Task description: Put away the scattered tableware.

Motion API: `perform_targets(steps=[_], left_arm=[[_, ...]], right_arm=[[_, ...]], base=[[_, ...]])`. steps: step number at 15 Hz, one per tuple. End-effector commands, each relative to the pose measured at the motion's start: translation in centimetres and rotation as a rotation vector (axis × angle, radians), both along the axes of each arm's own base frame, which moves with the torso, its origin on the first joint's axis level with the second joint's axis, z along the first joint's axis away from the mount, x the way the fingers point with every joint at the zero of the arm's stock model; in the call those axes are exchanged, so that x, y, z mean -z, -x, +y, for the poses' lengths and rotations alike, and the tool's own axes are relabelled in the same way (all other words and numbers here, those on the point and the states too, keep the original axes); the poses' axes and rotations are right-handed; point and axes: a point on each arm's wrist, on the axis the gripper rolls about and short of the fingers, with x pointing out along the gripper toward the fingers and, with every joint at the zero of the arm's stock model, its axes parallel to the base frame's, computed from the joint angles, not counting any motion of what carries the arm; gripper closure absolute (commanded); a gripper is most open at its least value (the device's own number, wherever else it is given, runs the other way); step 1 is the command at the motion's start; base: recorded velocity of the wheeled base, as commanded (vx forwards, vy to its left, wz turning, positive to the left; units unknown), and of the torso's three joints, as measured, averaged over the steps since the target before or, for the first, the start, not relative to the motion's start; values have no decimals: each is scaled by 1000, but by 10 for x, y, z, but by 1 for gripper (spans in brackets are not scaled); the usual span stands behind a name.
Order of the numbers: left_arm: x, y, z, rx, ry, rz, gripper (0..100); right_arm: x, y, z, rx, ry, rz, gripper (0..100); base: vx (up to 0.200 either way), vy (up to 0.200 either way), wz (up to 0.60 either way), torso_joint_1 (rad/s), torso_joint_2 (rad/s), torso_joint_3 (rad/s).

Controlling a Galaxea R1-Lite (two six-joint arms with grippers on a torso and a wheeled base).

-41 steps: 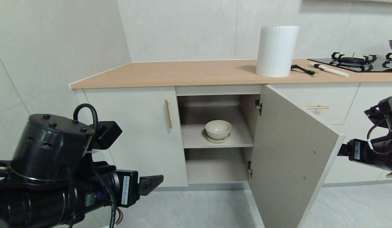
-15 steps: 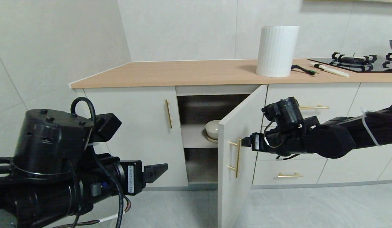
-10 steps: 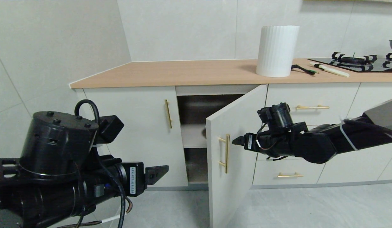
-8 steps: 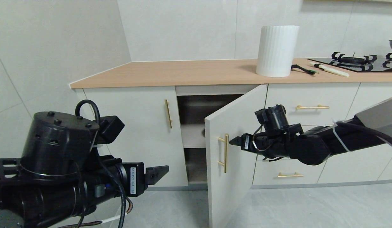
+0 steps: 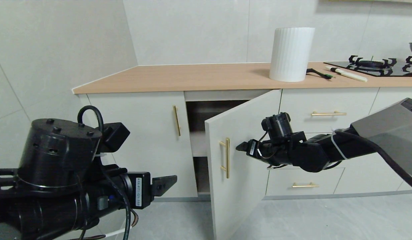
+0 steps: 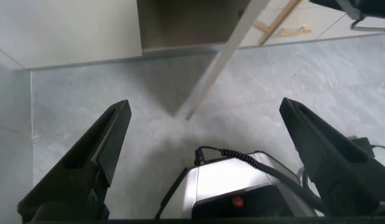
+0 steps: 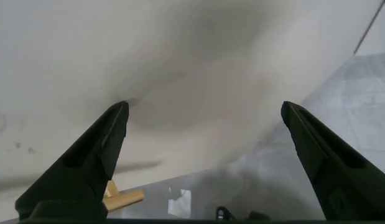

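Cabinetry under the wooden countertop (image 5: 192,76) takes up the middle of the head view, and the biggest thing I am dealing with is the cabinet door (image 5: 242,193). It stands ajar at centre frame, hinged on its right edge, with its free edge swung out toward the camera. It hides most of the cupboard behind it, so I cannot see what is on the shelves. I judge the door to be a light, stiff panel that swings freely on its hinges. Its face is smooth and gives my fingertips little purchase, so a flat push close to the free edge, far from the hinges, should turn it with least effort. A gentle finish should keep it from banging. Above it, at upper right, a tall white ribbed canister (image 5: 290,53) stands on the counter. My right gripper (image 5: 240,146) sits right of centre with its tip against the door face, just beside the brass bar handle (image 5: 227,157). Its fingers are spread wide and hold nothing. My left gripper (image 5: 164,185) hangs low at lower left, well apart from the door, also spread wide and empty, with floor tiles beneath it. That handle is the other sound hold: rigid, narrow, easy to hook or pinch. The loose tableware I can see is small and lies flat at far upper right beside the canister, a green-handled utensil (image 5: 319,73) and a long pale utensil (image 5: 345,74). Both look slim, light and rigid, and are best pinched across the handle.
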Motion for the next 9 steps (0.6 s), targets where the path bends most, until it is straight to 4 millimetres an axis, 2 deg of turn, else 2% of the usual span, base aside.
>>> perform_targets(steps=[1,5,9], left_arm=[[0,0,0,-1,-1,1,0],[0,0,0,0,-2,1,0],[0,-1,0,-6,4,-2,0]], right_arm=[[1,-3,1,5,-7,-1,0],[1,-2,2,6,-10,1,0],[6,-6,3,34,-6,-22,0]], base=[[200,0,0,-7,-2,17],[200,0,0,2,4,-1],[0,0,0,0,0,0]])
